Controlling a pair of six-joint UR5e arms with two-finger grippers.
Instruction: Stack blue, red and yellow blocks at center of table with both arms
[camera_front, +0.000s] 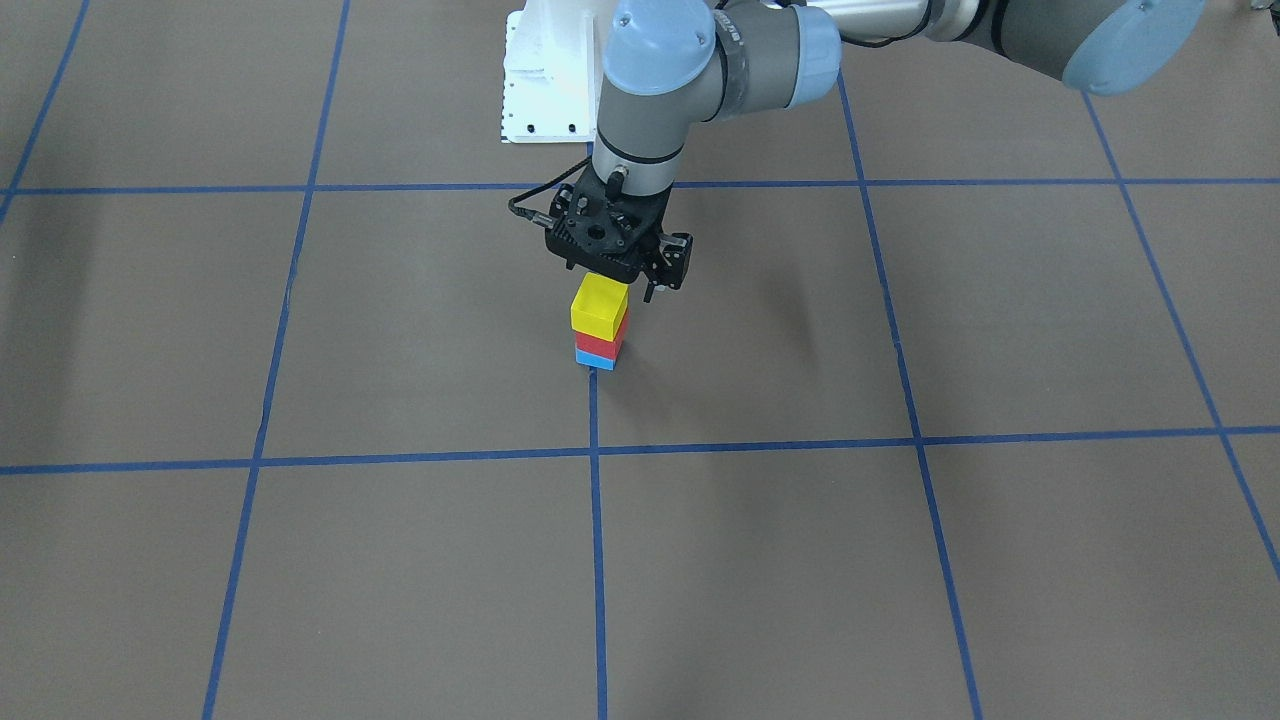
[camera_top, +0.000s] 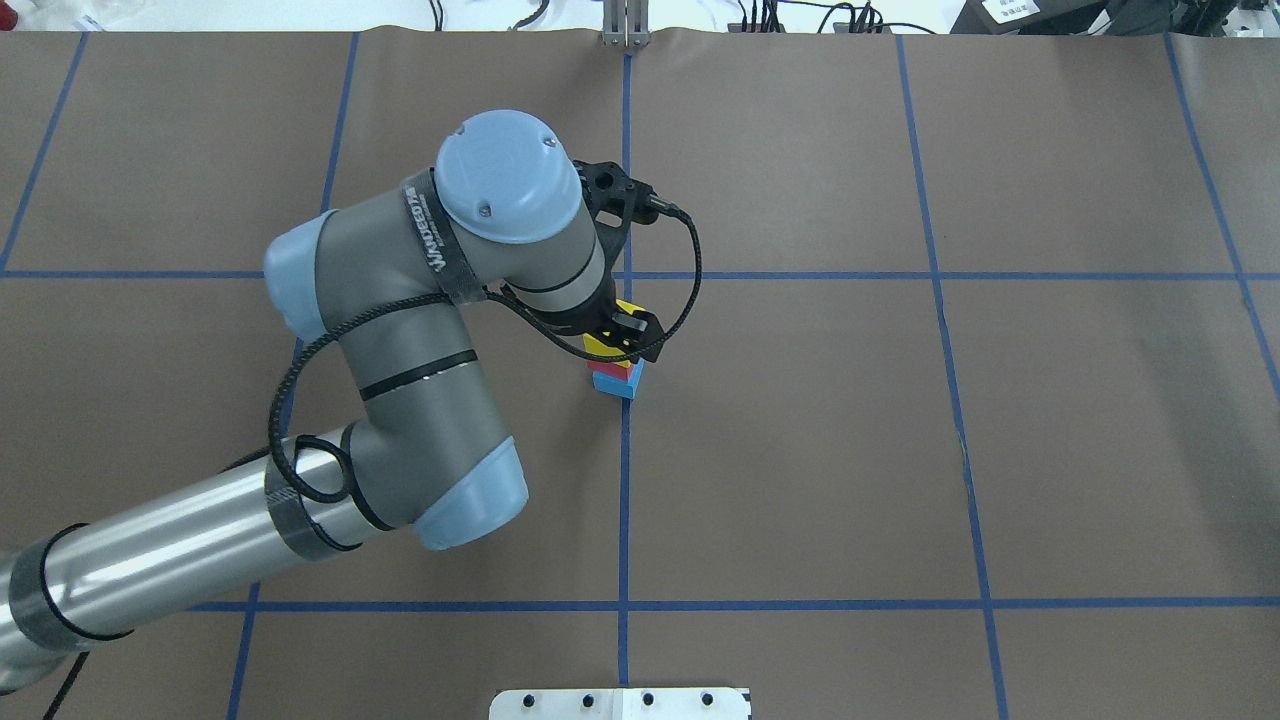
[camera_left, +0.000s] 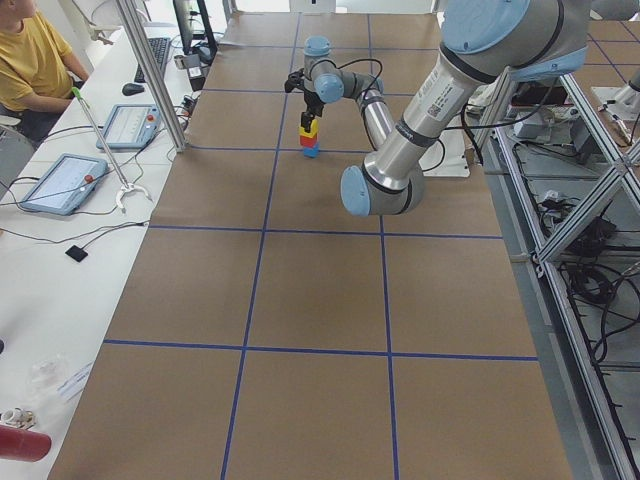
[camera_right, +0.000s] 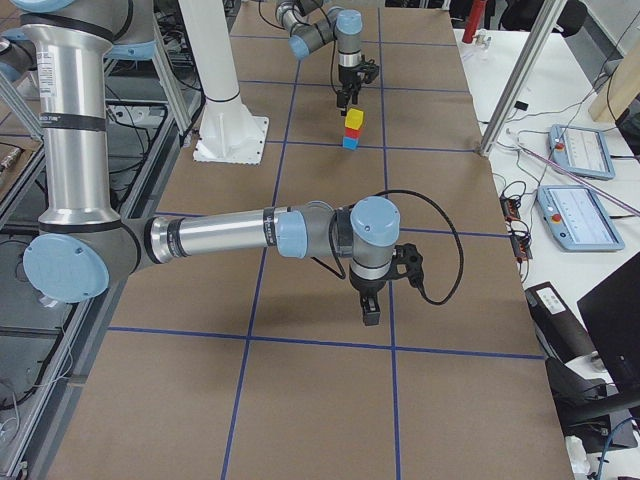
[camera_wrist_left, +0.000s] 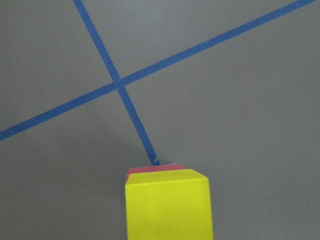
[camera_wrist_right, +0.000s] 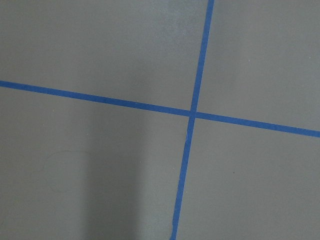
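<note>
A yellow block (camera_front: 598, 305) sits on a red block (camera_front: 600, 343), which sits on a blue block (camera_front: 595, 360), in one stack near the table's middle. The stack also shows in the overhead view, yellow block (camera_top: 603, 346) on top, and fills the bottom of the left wrist view (camera_wrist_left: 167, 207). My left gripper (camera_front: 615, 280) hangs right over the yellow block and looks open, one finger (camera_front: 665, 265) standing clear of the block's side. My right gripper (camera_right: 370, 310) points down over bare table, far from the stack; I cannot tell if it is open.
Blue tape lines (camera_front: 596, 452) grid the brown table. The robot's white base plate (camera_front: 545, 90) lies behind the stack. An operator (camera_left: 30, 60) and tablets (camera_left: 60, 182) are at a side bench beyond the table's edge.
</note>
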